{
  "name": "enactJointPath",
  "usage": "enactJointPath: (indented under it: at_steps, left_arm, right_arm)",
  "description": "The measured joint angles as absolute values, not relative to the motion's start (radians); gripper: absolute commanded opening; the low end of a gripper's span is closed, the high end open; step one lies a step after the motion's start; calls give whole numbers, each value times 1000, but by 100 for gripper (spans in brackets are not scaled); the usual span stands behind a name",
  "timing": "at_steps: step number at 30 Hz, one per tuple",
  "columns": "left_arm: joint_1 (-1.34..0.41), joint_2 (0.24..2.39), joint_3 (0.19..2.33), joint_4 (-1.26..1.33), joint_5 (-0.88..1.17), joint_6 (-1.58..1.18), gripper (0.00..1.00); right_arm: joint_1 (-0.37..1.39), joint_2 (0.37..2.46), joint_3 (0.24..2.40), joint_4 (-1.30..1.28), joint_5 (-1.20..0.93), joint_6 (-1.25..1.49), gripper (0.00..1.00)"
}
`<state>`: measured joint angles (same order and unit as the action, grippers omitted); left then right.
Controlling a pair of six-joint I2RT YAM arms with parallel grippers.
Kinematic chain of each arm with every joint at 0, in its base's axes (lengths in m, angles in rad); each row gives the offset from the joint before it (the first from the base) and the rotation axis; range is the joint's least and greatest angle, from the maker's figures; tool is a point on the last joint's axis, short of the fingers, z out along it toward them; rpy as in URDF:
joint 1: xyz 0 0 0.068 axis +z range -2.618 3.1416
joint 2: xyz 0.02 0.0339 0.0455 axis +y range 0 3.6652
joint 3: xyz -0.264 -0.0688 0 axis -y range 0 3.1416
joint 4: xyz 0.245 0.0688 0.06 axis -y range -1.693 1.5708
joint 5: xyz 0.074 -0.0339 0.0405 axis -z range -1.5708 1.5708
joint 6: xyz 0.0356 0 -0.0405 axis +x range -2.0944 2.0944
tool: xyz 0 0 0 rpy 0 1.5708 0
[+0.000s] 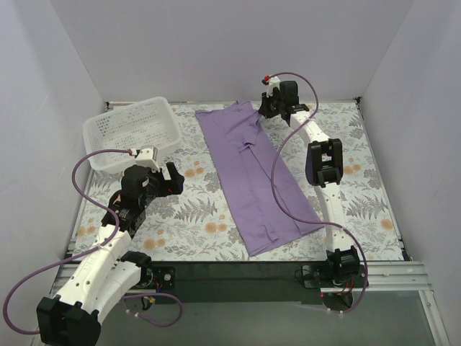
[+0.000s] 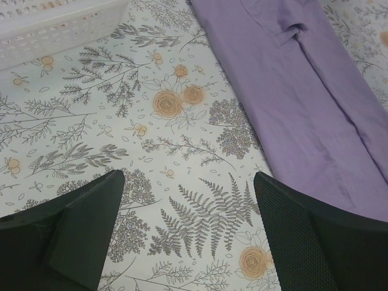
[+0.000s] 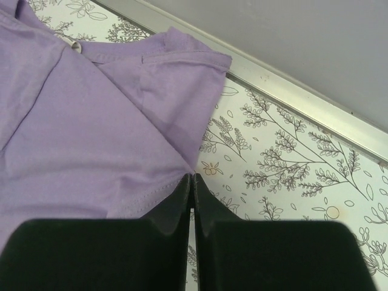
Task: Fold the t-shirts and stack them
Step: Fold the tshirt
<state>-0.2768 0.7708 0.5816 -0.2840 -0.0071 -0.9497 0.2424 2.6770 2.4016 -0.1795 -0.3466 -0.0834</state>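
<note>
One purple t-shirt [image 1: 252,173] lies folded into a long strip, running from the back centre of the floral table toward the front right. It also shows in the left wrist view [image 2: 315,91] and the right wrist view [image 3: 91,121]. My right gripper [image 1: 270,108] is at the shirt's far end by the back wall. Its jaws [image 3: 192,177] are shut on the shirt's right edge, and the cloth puckers into the tips. My left gripper [image 1: 169,180] hovers open and empty [image 2: 188,182] over bare tablecloth left of the shirt.
A white plastic basket [image 1: 173,122] stands at the back left and shows in the left wrist view [image 2: 54,24]. A metal rail [image 3: 291,91] runs along the back wall just beyond the right gripper. White walls enclose the table on three sides.
</note>
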Motion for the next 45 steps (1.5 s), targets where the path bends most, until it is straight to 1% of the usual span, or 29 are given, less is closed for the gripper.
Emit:
enactJointPath:
  at_steps: [6,12,22,33,36,37,39,40,43,45]
  left_arm:
    - [-277,775,582,-284,-7,-950,88]
    - [-277,776,582,-284,-7,-950,88]
    - [-277,776,582,-284,-7,-950,88]
    - [-277,776,582,-284,-7,-950,88]
    - [-277,776,582,-284,-7,-950,88]
    - [-277,776,582,-284,-7,-950,88]
    - [-277,776,582,-284,-7,-950,88]
    - [-277,776,582,-284,-7,-950,88]
    - [-277,776,582,-284,-7,-950,88]
    - [-277,776,582,-284,-7,-950,88]
  right_arm:
    - [253,2677,2410,-152,-369,-86,6]
    - [267,2677,2411,-149,-406,-84,1]
    - [303,2672,2390,-149,-474,-79,1]
    - [381,2671,2375,-149,-461,-47,1]
    - [402,2671,2375,-147,-437,-30,9]
    - [408,2671,2375,-147,-428,-24,14]
    - [420,2671,2375,-146,-416,-5,20]
    - [424,2671,2375,-143,-413,5,27]
    - [432,2671,2375,-130,-414,36,37]
    - [432,2671,2375,-123,-422,51,42]
